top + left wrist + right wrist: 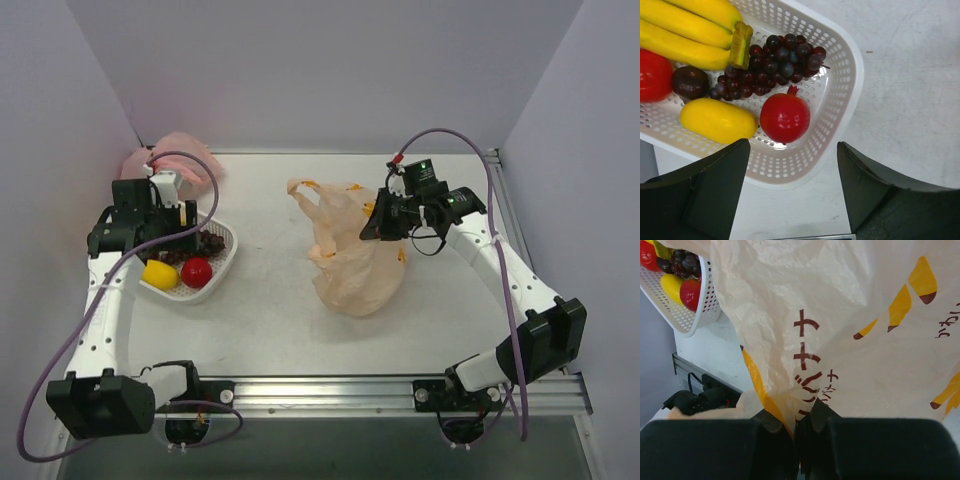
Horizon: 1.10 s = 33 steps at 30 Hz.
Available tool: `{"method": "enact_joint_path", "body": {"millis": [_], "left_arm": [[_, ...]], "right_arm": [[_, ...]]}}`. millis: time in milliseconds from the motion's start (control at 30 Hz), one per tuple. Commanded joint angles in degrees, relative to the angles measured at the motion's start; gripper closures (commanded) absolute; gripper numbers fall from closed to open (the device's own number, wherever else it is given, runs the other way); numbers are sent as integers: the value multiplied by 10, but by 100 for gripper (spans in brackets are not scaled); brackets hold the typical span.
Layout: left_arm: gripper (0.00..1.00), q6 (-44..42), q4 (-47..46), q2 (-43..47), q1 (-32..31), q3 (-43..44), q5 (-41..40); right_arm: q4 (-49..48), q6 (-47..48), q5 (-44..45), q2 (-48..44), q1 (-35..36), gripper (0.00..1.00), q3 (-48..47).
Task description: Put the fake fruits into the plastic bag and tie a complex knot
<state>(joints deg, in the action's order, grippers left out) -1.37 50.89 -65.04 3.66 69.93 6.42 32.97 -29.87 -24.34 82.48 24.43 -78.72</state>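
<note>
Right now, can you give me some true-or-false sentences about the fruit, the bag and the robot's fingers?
The right fingers pinch the plastic bag. True.
The left fingers hold the red pomegranate. False: they hang open over the fruit, empty.
The grapes sit in the white basket. True.
The yellow fruit is inside the bag. False: the bananas lie in the basket.

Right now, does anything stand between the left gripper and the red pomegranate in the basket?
Nothing visible does. The left gripper hangs open over the near rim of the basket, and the red pomegranate lies uncovered beyond, a yellow fruit beside it and grapes behind.
</note>
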Motion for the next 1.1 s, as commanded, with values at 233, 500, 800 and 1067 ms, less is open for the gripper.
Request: {"method": "enact_joint_path", "body": {"millis": [233,500,800,1067], "left_arm": [[29,-104,-97,-170,50,89,15],[29,-153,-130,-280,64,134,19],[27,-176,-133,-342,64,150,13],[21,-201,-130,-359,64,123,-4]], "right_arm": [[-59,-24,-115,6,-7,100,46],[-182,-78,-251,11,-10,100,102],[-381,-139,-335,50,-11,100,172],[-450,-114,-348,111,-17,100,224]]}}
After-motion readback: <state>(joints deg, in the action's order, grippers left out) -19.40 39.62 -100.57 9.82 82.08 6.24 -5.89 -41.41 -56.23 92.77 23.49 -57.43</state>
